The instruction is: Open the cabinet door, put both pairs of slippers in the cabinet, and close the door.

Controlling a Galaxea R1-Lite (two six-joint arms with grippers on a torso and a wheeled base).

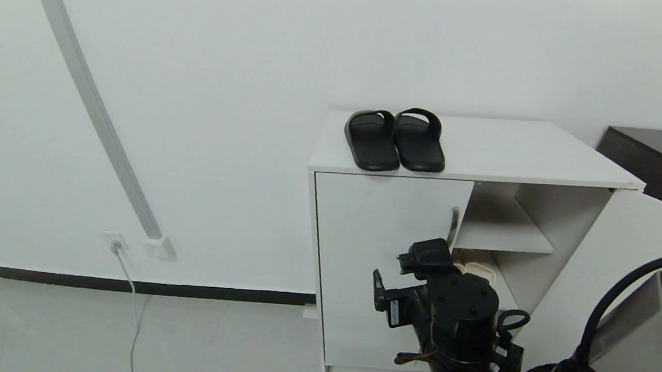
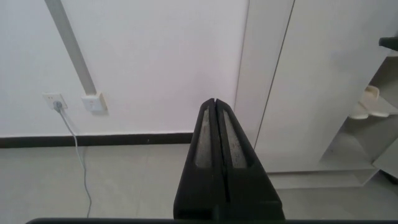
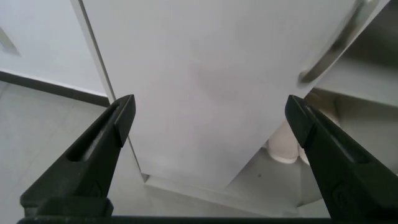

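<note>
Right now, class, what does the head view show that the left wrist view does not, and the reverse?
Head view adds the black slippers on the cabinet top. Left wrist view adds the shut left gripper. Both share the wall socket, the closed left door and the pale slippers stored inside.

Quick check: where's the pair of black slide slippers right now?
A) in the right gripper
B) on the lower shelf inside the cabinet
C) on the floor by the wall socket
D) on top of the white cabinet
D: the pair of black slide slippers lies side by side on the flat top of the white cabinet, near its front left edge, and nothing grips it.
</note>
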